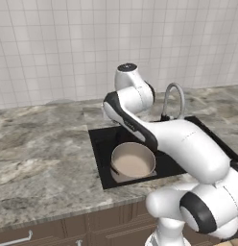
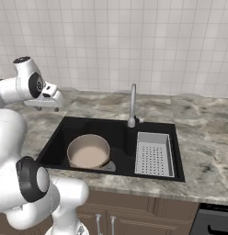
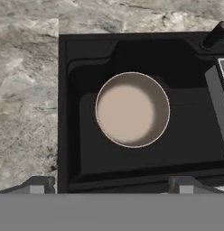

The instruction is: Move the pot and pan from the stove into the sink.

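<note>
While the pot [image 2: 88,151] sits upright in the left basin of the sink [image 2: 56,137], the claw [image 3: 111,182] hangs high above it, fingers [image 3: 38,185] spread wide and holding nothing. A faucet [image 2: 132,108] rises at the sink's back edge, and a drainer tray [image 2: 154,154] fills its right side, set in the marbled worktop [image 2: 203,133].

Base views flank sink [image 2: 56,137], hand view straight down
</note>
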Motion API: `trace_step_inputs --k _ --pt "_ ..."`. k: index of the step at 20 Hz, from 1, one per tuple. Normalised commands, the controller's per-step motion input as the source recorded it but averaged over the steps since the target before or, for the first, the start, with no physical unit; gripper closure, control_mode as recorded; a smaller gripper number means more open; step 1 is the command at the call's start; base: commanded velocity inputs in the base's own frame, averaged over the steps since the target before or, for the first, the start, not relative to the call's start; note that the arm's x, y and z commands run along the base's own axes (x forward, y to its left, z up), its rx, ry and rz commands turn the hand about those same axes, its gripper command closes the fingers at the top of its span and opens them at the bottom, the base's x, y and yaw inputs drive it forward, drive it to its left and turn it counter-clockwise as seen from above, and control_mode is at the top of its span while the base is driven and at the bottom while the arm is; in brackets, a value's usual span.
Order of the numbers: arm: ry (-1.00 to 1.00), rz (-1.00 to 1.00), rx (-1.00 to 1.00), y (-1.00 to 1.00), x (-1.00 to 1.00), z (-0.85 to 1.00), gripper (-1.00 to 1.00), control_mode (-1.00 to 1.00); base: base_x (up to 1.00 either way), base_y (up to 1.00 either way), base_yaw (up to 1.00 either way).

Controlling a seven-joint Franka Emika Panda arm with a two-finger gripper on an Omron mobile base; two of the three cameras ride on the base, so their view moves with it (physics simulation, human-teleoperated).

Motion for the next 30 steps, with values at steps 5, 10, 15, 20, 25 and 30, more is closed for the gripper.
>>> trace_step_inputs --k 5,10,15,20,25,30 --pt "0.14 -0.05 0.01 -0.27 -0.8 0.65 -1.0 -1.0 0.0 0.0 0.0" --pt "0.13 -0.04 0.02 -0.29 -0.88 0.59 -1.0 -1.0 0.0 0.0 0.0" --pt "0.13 -0.03 0.02 -0.3 -0.95 0.54 -1.0 -1.0 0.0 0.0 0.0" --pt "0.08 0.0 0.0 -0.28 -0.99 0.26 -1.0 -1.0 0.0 0.0 0.0" --pt "-0.23 0.0 -0.06 -0.13 -0.56 -0.07 -1.0 -1.0 0.0 0.0 0.0" --pt "-0.5 0.05 -0.04 -0.21 -0.37 -0.24 -1.0 -1.0 0.0 0.0 0.0"
